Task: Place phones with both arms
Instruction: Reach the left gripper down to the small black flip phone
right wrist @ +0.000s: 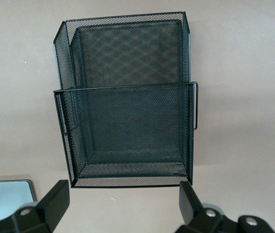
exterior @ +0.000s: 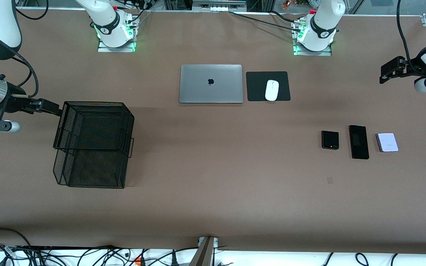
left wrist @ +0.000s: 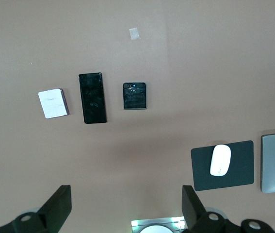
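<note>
Phones: three lie flat in a row on the bench, lower right of the front frame: squarish black phone point(exterior: 330, 140), long black slab point(exterior: 358, 142), pale lilac phone point(exterior: 386, 142). None touch.
Handling (judged): stiff, thin, smooth glass faces, likely slippery; light. Lying flush, so little edge to catch.
Hold point (judged): across the short width, on the side edges, near mid-length.
Left gripper point(exterior: 390, 72): up in the air at the right edge of the front frame, fingers point(left wrist: 57, 206) spread wide and empty; phones well apart from them, upper left of its wrist frame.
Right gripper point(exterior: 48, 107): up in the air, clear of the mesh basket point(exterior: 93, 155), fingers open, empty.
Bystanders: laptop point(exterior: 210, 83), mouse point(exterior: 271, 90) on its pad point(exterior: 257, 87).
</note>
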`<action>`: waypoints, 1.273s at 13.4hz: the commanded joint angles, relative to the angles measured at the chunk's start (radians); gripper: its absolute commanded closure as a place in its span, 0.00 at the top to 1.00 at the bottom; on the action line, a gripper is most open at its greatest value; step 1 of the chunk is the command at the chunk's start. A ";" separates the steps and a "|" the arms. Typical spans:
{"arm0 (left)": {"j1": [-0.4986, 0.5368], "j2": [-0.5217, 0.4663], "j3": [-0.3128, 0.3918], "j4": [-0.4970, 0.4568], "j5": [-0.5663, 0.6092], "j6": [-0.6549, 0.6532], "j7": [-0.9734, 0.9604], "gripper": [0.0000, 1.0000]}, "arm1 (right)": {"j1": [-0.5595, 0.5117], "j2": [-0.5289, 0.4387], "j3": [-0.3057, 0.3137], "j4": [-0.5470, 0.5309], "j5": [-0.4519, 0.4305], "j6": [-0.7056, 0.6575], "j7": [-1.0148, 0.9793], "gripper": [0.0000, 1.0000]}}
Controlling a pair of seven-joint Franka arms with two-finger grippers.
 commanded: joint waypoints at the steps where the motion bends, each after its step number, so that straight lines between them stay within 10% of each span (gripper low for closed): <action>1: 0.017 0.009 0.005 -0.052 -0.017 0.036 0.017 1.00 | -0.006 -0.010 0.002 0.002 0.013 -0.016 -0.013 1.00; 17: 0.047 0.194 0.005 -0.622 0.018 0.965 0.015 1.00 | -0.008 -0.012 0.002 0.002 0.015 -0.015 -0.013 1.00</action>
